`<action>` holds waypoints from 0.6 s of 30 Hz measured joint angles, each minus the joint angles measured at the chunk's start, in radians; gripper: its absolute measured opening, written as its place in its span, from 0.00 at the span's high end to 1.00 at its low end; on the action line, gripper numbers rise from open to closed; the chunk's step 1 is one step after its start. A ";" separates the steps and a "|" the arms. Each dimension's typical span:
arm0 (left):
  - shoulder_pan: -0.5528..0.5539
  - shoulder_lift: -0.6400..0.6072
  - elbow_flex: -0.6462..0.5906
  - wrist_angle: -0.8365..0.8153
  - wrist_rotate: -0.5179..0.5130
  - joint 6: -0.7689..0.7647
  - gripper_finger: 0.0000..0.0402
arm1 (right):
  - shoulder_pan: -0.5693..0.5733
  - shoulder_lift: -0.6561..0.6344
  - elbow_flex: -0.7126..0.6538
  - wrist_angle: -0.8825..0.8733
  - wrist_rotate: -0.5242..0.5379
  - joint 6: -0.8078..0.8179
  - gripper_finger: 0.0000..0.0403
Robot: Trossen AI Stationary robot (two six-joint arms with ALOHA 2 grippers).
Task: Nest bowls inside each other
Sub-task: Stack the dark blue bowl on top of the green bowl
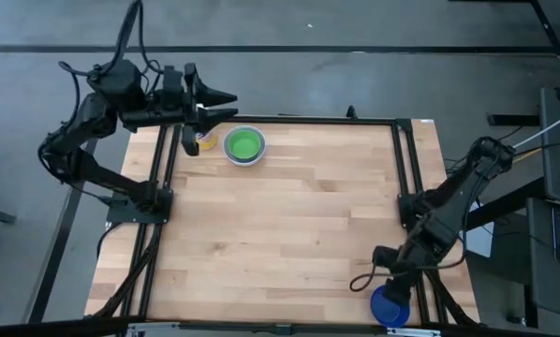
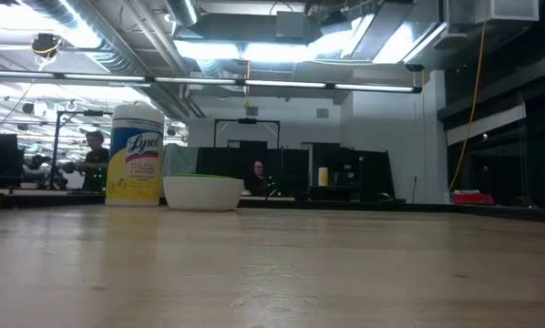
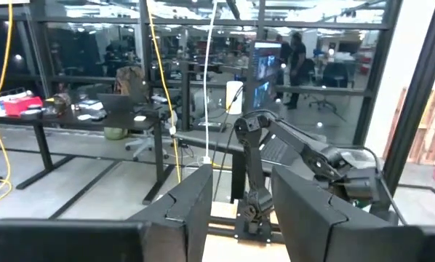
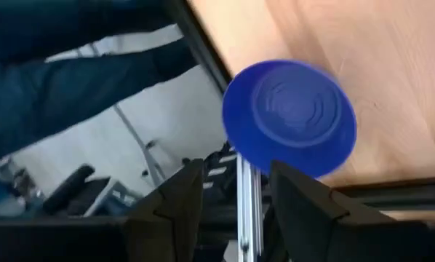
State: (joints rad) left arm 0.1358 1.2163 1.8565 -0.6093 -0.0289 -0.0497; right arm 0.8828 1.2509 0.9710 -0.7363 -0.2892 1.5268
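Note:
A dark blue bowl (image 1: 390, 307) lies at the table's near right corner, its edge over the black frame rail (image 4: 290, 120). My right gripper (image 1: 393, 284) hovers well above it, pointing steeply down, open, with nothing between its fingers (image 4: 237, 191). At the far left a green bowl (image 1: 243, 145) sits inside a white bowl (image 2: 202, 193) that rests on the table. My left gripper (image 1: 229, 97) is held high and level beyond the far left edge, open and empty (image 3: 239, 200).
A white-lidded jar with a yellow label (image 2: 136, 155) stands close beside the nested bowls, on their left (image 1: 205, 140). Black frame rails (image 1: 404, 168) run along the table's sides. The wooden middle of the table (image 1: 289, 225) is bare. A person's legs (image 4: 72, 94) show beyond the near right corner.

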 joint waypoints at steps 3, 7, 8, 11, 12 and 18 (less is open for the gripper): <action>-0.007 0.016 0.000 0.019 0.000 0.000 0.66 | 0.019 0.047 -0.017 0.028 0.018 0.031 0.61; -0.012 0.030 0.000 0.016 0.004 -0.005 0.66 | 0.020 0.102 -0.033 0.067 0.037 0.015 0.61; -0.012 0.032 0.000 0.014 0.007 -0.011 0.66 | 0.019 0.115 -0.037 0.070 0.039 0.010 0.61; -0.012 0.040 0.000 0.021 0.019 -0.018 0.66 | 0.017 0.150 -0.050 0.074 0.039 0.005 0.59; -0.012 0.041 0.000 0.022 0.020 -0.023 0.66 | 0.017 0.160 -0.053 0.074 0.039 0.004 0.58; -0.029 0.042 0.000 0.042 0.023 -0.026 0.66 | 0.017 0.204 -0.058 0.075 0.039 -0.008 0.54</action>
State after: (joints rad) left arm 0.1064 1.2583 1.8565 -0.5671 -0.0055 -0.0757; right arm 0.8997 1.4545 0.9134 -0.6613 -0.2504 1.5183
